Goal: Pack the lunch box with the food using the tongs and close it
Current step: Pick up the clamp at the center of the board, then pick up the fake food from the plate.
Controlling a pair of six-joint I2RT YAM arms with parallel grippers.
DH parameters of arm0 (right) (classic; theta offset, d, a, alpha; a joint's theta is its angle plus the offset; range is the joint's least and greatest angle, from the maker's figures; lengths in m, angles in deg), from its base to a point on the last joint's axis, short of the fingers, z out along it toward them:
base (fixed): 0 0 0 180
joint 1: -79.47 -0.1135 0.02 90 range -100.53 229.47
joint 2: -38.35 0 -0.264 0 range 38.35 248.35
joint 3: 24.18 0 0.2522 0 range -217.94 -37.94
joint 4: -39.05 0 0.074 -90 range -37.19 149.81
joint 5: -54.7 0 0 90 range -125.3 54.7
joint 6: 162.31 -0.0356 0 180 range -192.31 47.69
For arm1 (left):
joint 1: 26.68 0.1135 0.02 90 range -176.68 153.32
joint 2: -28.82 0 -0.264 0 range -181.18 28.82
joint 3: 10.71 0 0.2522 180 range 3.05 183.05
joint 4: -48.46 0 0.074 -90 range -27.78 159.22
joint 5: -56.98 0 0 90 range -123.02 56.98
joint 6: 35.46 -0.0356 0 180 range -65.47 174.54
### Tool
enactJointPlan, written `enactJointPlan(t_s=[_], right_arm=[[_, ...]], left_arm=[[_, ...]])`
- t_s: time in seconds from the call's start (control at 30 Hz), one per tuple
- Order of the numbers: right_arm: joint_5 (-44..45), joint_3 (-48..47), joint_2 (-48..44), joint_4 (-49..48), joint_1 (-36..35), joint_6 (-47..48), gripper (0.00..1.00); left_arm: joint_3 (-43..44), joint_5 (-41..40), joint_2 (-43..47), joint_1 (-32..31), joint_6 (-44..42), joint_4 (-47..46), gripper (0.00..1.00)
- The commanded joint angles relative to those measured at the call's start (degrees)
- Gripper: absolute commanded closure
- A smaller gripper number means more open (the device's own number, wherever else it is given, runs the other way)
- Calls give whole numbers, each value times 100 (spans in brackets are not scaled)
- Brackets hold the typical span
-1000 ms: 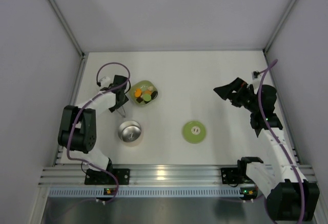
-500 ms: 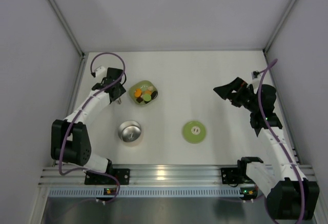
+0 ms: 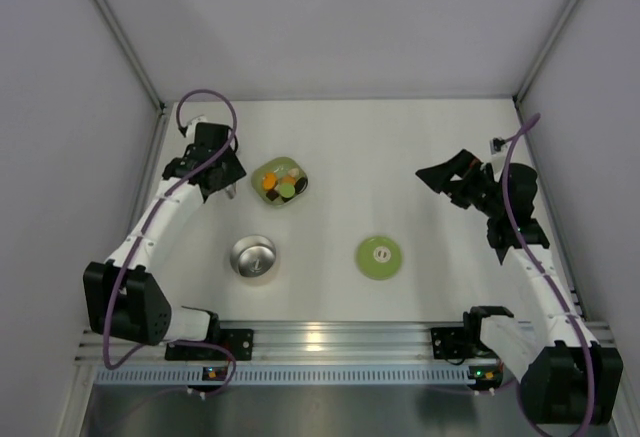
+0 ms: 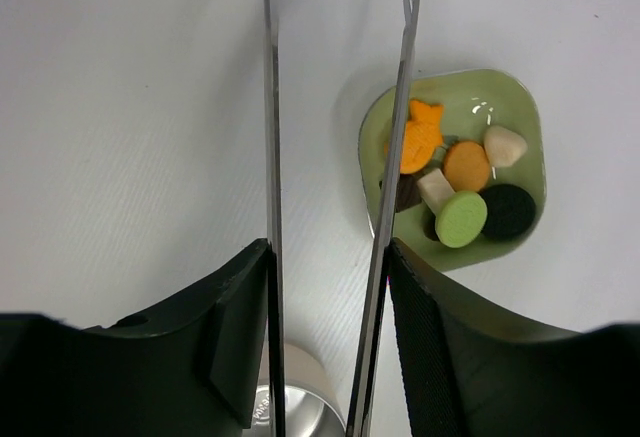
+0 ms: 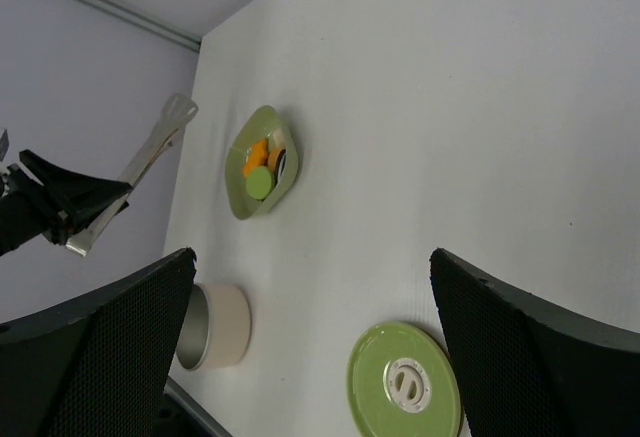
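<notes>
My left gripper [image 4: 328,257] is shut on the slim silvery tongs [image 4: 271,137], whose two thin arms run forward between my fingers with a gap between them and nothing in it. The tongs' tips reach out of the left wrist view, just left of the food [image 4: 450,172]: orange, dark, cream and yellow-green pieces in a pale green dish [image 4: 525,97]. From above, my left gripper [image 3: 222,177] hovers left of the dish [image 3: 262,170]. The steel lunch box [image 3: 253,256] stands open nearer the front. Its green lid [image 3: 380,257] lies flat to the right. My right gripper [image 5: 312,257] is open and holds nothing.
Grey walls close in the table on the left, back and right. My right arm [image 3: 520,247] rises along the right side, its gripper [image 3: 438,182] held well above the surface. An aluminium rail [image 3: 330,342] runs along the near edge.
My left arm has risen, lifting the tongs at the dish's left side. The right arm has not moved.
</notes>
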Motion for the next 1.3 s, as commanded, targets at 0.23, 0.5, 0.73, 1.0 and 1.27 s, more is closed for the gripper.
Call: enactJointPlan(t_s=[0.23, 0.5, 0.73, 1.0, 1.27], right_arm=[[-98, -89, 121, -576, 63, -65, 1], [-63, -54, 165, -682, 37, -144, 1], [-19, -1, 174, -682, -7, -153, 1], [51, 61, 156, -681, -25, -135, 0], [69, 122, 191, -708, -42, -126, 1]], left_arm=[[570, 894, 502, -244, -735, 705, 50], [579, 1334, 555, -798, -1034, 960, 51], [422, 1475, 555, -1018, -1052, 1066, 51], [105, 1616, 555, -1106, -1175, 1119, 51], [-9, 1651, 520, -1141, -1184, 1093, 51]])
